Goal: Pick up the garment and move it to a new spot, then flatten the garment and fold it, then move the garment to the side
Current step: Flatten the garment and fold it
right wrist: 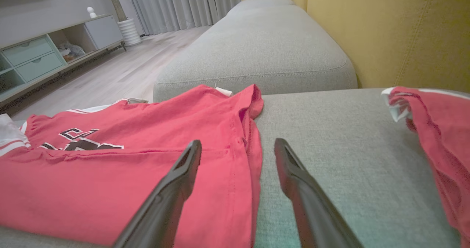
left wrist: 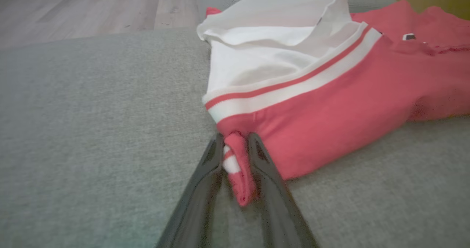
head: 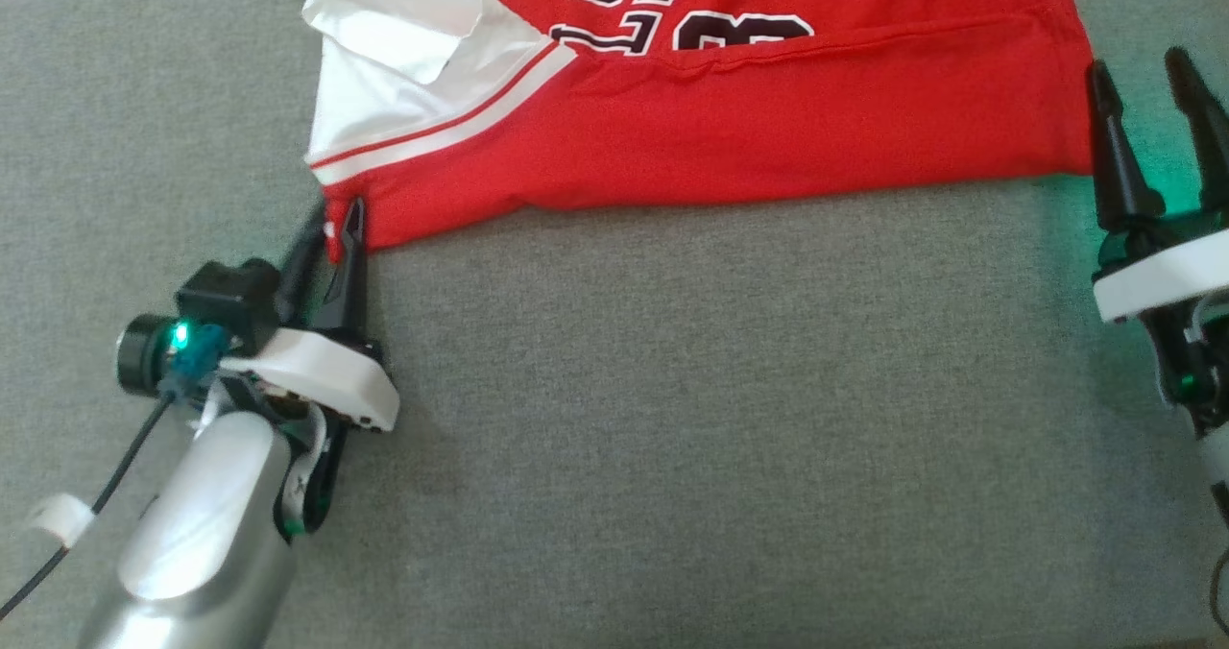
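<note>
Two corners suit gripping, I judge: shirt [head: 768, 121] soft, light; my left jaws pinch one, right jaws gape empty.

A grey upholstered seat [right wrist: 330, 130] meets a second grey cushion [right wrist: 257, 46] beneath a yellow padded back [right wrist: 385, 31]. Beyond lie a pale wood floor [right wrist: 121, 72], light curtains [right wrist: 183, 2], and a low cabinet [right wrist: 33, 57] with pale green drawers against a grey wall [right wrist: 36, 9].
</note>
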